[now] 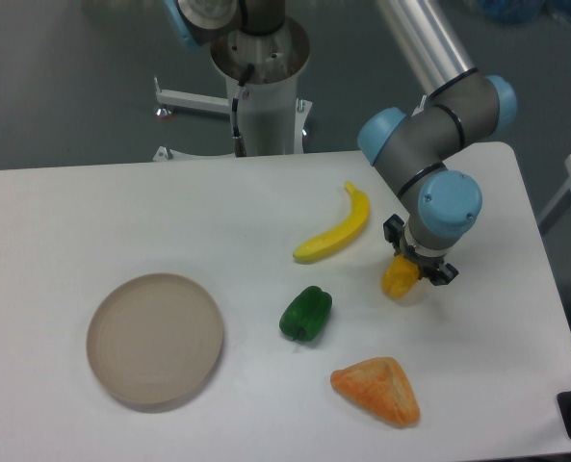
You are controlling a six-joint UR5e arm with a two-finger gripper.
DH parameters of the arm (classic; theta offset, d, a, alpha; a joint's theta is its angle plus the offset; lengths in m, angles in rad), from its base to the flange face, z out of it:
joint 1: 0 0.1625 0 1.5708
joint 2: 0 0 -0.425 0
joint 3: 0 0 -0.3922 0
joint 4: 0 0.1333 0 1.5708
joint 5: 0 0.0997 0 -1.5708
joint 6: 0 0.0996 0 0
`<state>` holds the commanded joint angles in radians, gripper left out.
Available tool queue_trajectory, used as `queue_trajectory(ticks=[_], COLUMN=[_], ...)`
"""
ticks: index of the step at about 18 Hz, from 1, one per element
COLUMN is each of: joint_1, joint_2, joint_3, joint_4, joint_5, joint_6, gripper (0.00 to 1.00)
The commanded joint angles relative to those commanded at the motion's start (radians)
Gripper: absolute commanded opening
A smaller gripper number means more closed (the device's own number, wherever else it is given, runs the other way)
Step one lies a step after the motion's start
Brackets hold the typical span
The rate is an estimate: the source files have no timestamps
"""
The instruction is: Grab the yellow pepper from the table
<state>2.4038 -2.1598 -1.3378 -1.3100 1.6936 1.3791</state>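
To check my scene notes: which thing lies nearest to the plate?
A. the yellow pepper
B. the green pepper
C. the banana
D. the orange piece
B: the green pepper lies just right of the plate, while the banana, orange piece and yellow pepper lie farther away.

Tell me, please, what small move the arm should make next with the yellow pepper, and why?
Probably a straight lift. The gripper sits directly over the yellow pepper, its fingers down around the top, so a grasp looks made, though closure is hidden. The pepper seems low over the table, the banana close by.
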Motion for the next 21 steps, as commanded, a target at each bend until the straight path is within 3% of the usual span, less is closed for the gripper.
queue_trajectory(ticks=[12,21], joint_1=[-0.012,-0.009], joint_2=[-0.02,-0.022], joint_3=[0.144,0.158], joint_4=[-0.002,0.0], joint_5=[-0.175,-0.173], joint_6=[-0.075,-0.074], gripper=[0.47,0.47])
